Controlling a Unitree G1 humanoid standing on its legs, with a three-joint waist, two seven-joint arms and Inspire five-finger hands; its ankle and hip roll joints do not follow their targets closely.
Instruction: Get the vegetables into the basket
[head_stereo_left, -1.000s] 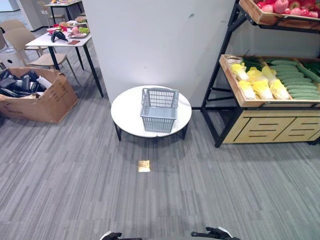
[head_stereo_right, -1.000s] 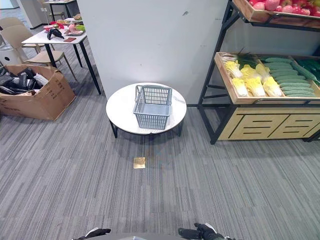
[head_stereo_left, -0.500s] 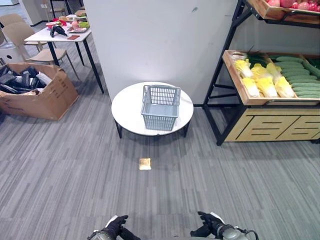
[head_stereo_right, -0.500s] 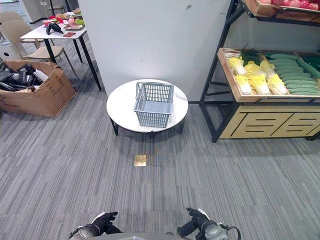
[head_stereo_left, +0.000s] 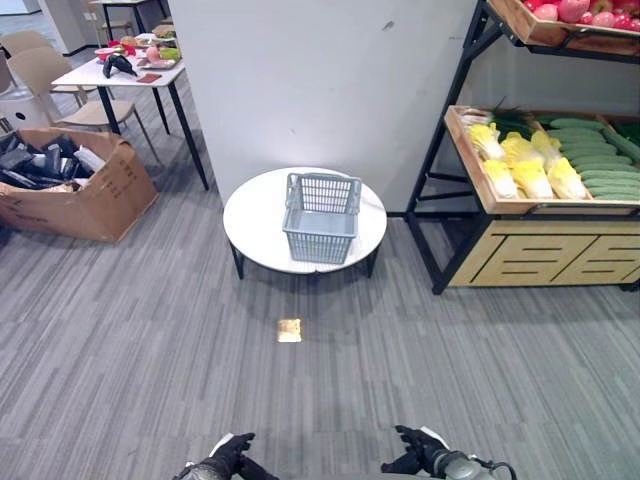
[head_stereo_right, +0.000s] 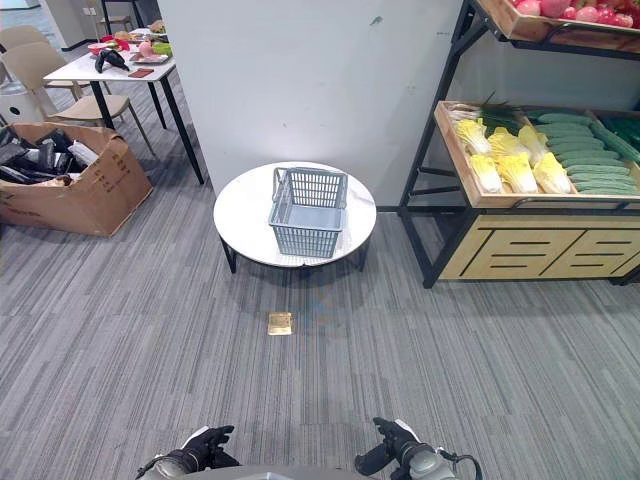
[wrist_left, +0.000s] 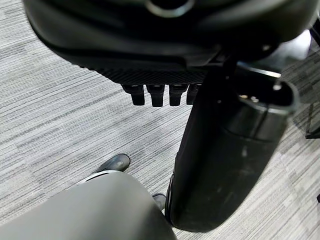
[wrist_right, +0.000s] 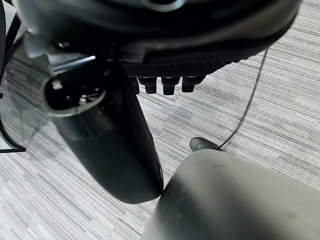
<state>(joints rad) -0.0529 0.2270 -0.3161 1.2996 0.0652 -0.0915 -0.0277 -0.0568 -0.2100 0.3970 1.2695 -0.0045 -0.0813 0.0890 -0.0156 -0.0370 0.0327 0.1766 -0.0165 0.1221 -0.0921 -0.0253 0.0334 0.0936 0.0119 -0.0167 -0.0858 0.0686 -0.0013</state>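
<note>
Grey striped carpet floor (head_stereo_left: 130, 350), white wall behind. Round white bench (head_stereo_left: 258, 222) at 12 o'clock, grey basket (head_stereo_left: 321, 219) on it, nothing seen inside. Vegetables at 2 o'clock on wooden shelf (head_stereo_left: 560, 205): yellow cabbages (head_stereo_left: 527, 165), green cucumbers (head_stereo_left: 600, 168) beside them, well apart from basket. Cardboard box (head_stereo_left: 75, 190) at 10 o'clock. Left hand (head_stereo_left: 228, 456) and right hand (head_stereo_left: 420, 450) low at 6 o'clock, both with fingers relaxed, loosely spread, holding nothing.

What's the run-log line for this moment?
left robot hand: open, low | right robot hand: open, low | basket: empty, on round table | vegetables: on shelf
</note>
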